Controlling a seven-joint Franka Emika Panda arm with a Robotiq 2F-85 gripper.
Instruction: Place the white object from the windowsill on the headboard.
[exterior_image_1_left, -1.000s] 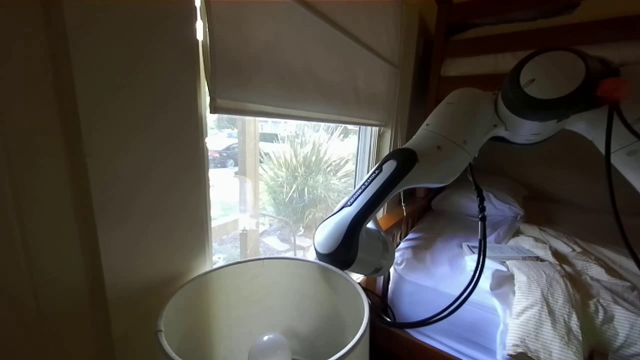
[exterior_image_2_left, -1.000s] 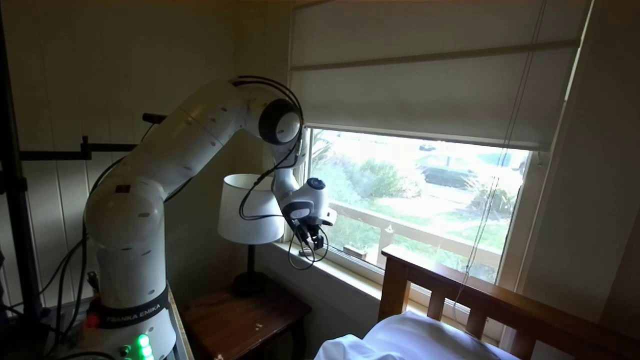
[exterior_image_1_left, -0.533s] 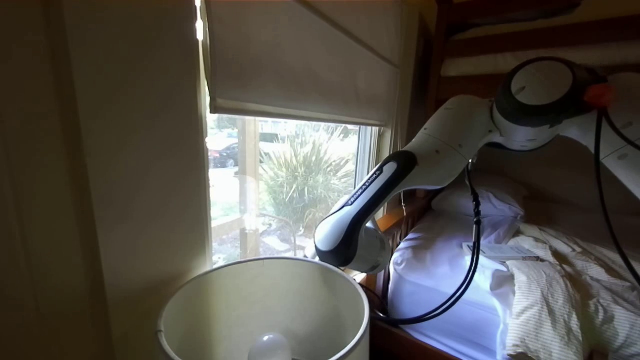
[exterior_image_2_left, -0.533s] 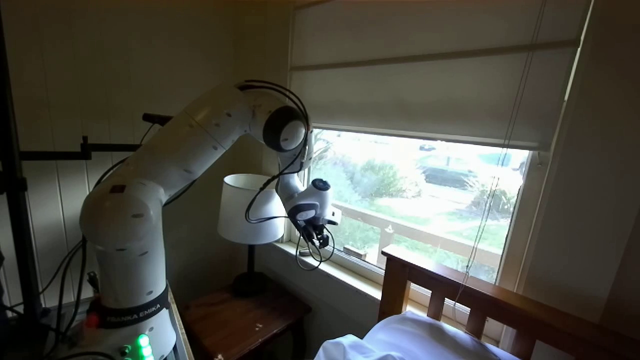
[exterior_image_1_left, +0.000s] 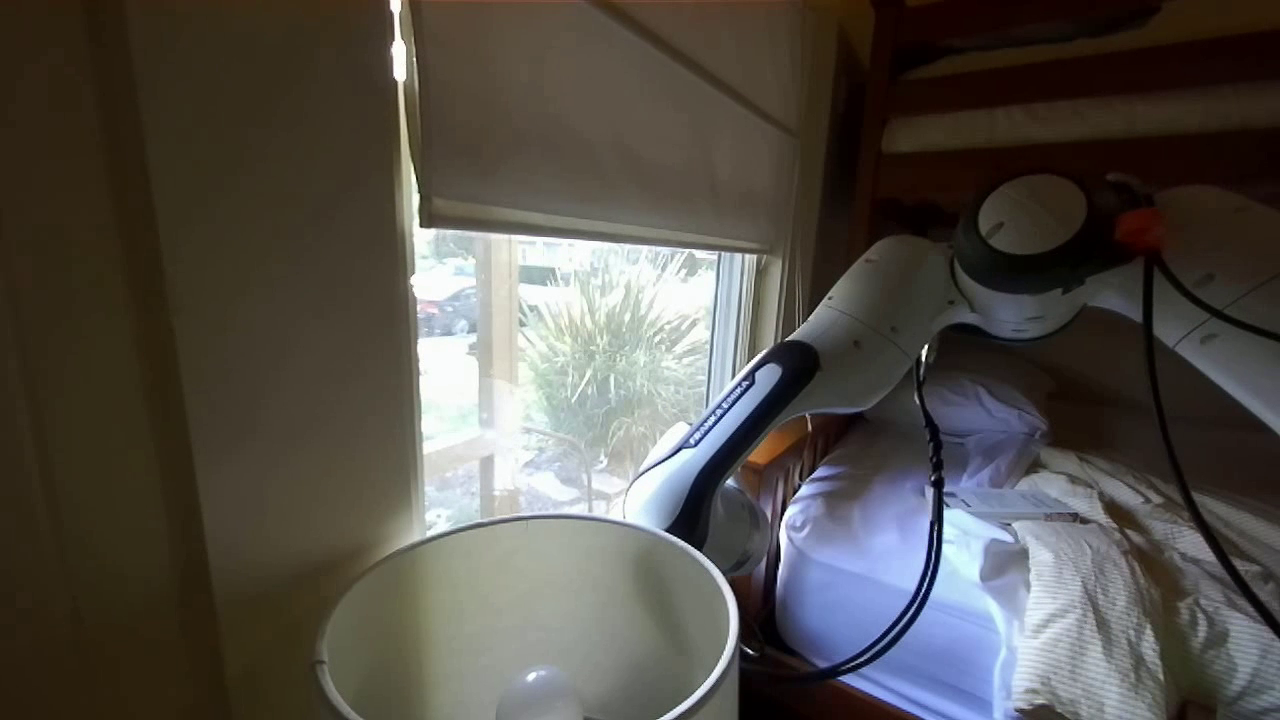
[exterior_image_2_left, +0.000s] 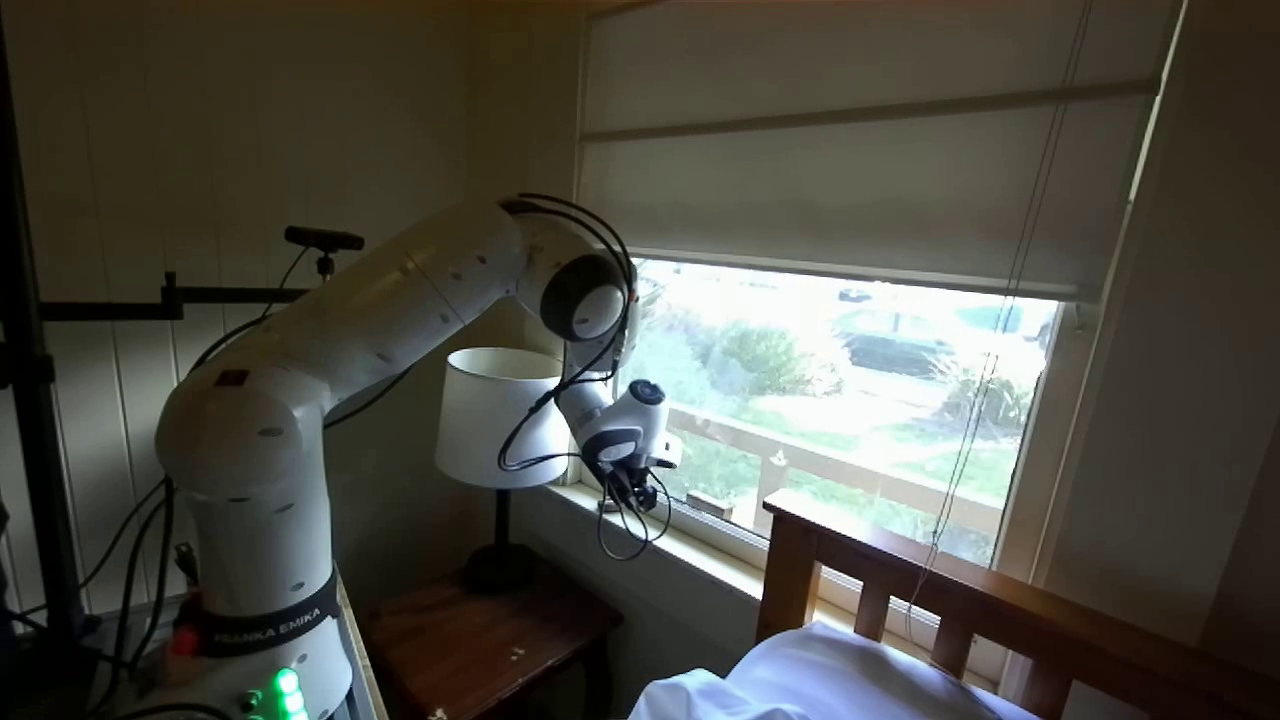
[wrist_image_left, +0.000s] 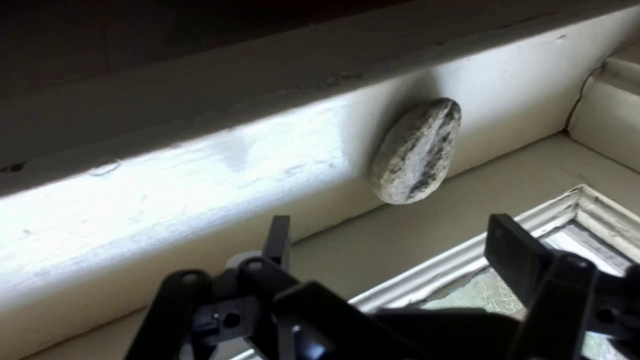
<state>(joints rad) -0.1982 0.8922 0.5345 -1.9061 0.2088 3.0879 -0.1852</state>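
The blind (exterior_image_2_left: 860, 190) covered the upper part of the window (exterior_image_2_left: 860, 360) in both exterior views. The robot arm (exterior_image_2_left: 400, 295) stood at the left in an exterior view, FRANKA EMIKA in pale capitals on a dark band (exterior_image_2_left: 268, 627) low down; in an exterior view the same name ran along a black strip (exterior_image_1_left: 718, 410) nearer the gripper (wrist_image_left: 392, 240). White bedding (exterior_image_1_left: 860, 540) spread at the right there. The wooden headboard (exterior_image_2_left: 1010, 605) stood at the near right, well apart from the gripper. A white-shaded lamp (exterior_image_2_left: 485, 420) stood left of the window. The gripper hung over the windowsill (wrist_image_left: 175, 180), its fingers spread wide. A book (exterior_image_1_left: 1010, 503) lay on the bedding, its print too small to read. The pale, dark-streaked stone (wrist_image_left: 415, 152), the task's thing, lay on the windowsill beyond the fingertips, apart from both.
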